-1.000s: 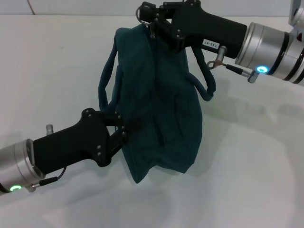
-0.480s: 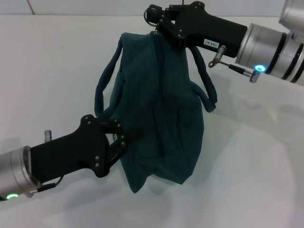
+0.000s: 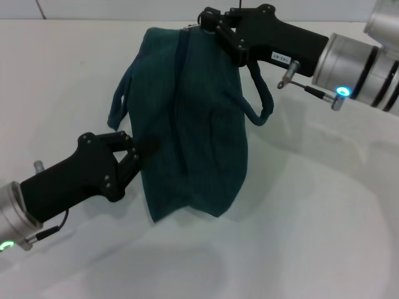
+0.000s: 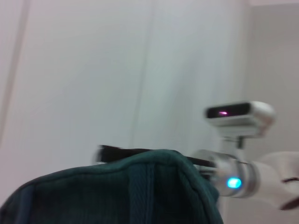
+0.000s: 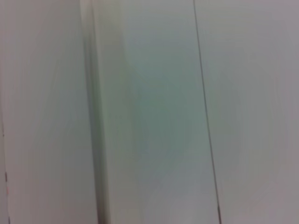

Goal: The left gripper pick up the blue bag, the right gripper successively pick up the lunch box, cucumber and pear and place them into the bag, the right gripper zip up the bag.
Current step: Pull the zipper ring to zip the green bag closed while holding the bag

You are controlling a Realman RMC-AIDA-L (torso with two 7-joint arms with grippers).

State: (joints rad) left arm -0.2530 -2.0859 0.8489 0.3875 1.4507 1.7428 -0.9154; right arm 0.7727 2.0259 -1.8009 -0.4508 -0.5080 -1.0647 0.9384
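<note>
Head view: the dark teal fabric bag (image 3: 190,124), pinched by the left end effector (image 3: 138,151) and the right end effector (image 3: 209,23), is seen shifted leftward, zip apparently nearly closed.

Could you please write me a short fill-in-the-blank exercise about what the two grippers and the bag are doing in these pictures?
1. Both grippers are holding a dark teal ____.
2. The right gripper grips the bag at its ____ end.
3. The left gripper grips the bag's ____ edge.
4. A carrying ____ hangs below the right gripper.

Missing words: bag; top; left; handle
</note>
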